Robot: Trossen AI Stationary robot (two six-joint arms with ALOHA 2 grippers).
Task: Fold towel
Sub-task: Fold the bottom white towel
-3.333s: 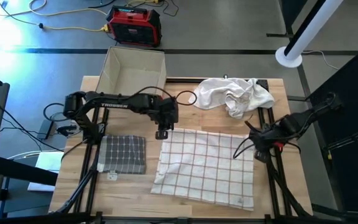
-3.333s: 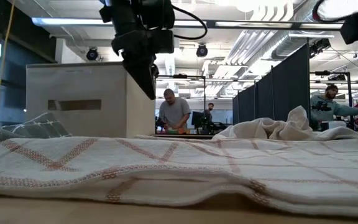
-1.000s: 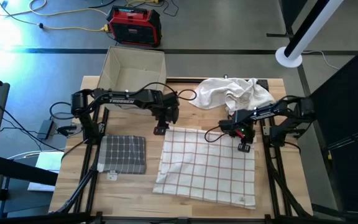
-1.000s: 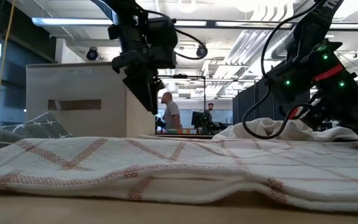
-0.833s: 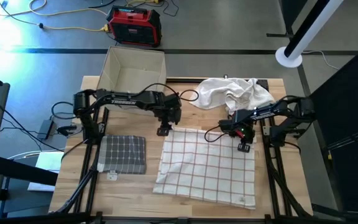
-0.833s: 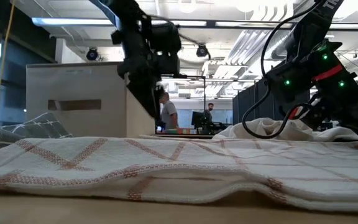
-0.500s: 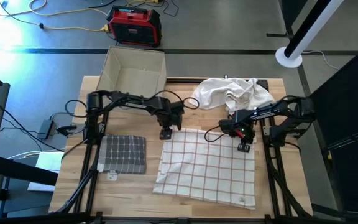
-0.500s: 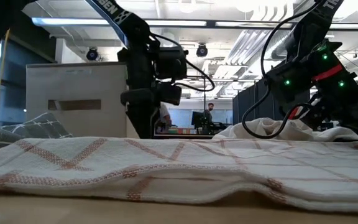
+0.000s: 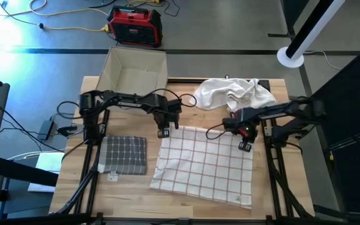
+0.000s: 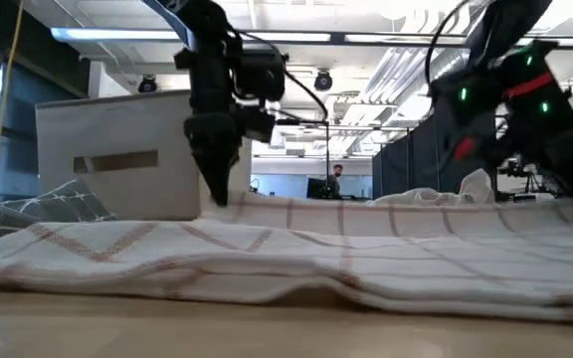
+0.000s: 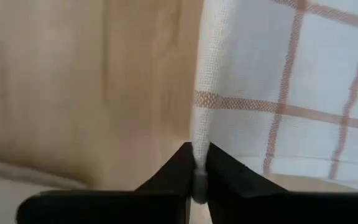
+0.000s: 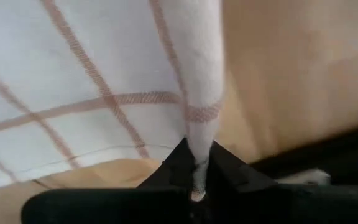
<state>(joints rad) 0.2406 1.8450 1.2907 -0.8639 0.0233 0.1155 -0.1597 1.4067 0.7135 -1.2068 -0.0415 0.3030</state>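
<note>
Wooden desk [image 9: 74, 187] carries the checked towel [image 9: 202, 165] at center; the left end effector [image 9: 164, 131] pinches its ten-o'clock corner, the right end effector [image 9: 245, 145] seemingly pinches its two-o'clock corner.

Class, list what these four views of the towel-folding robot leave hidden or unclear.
- Inside of the beige box: low view shows only its outer wall.
- Folded grey towel: cut off by the low view's left edge.
- Checked towel: wrist views show only the pinched corners.
</note>
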